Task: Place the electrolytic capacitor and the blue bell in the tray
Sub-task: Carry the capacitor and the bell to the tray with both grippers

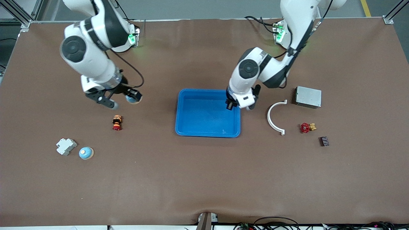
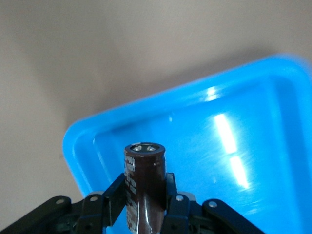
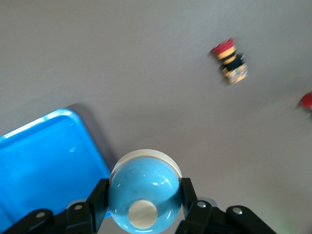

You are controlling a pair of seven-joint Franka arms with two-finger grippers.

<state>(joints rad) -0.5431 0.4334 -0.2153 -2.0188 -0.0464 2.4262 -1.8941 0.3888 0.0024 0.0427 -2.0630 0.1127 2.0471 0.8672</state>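
Neither item is in the tray (image 1: 191,127) yet. The left gripper (image 1: 230,105) clamps the electrolytic capacitor (image 2: 145,185) over the tray's corner at the left arm's end. The right gripper (image 1: 123,99) clamps a blue bell (image 3: 141,196) above bare table toward the right arm's end, with open cloth between it and the tray rim. A second blue bell (image 1: 86,153) sits untouched nearer the front camera.

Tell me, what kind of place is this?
Probably a robotics lab or test bench: a brown-covered table framed in aluminium, with small odd parts scattered around a blue tray, and two white robot arms, each holding an object.
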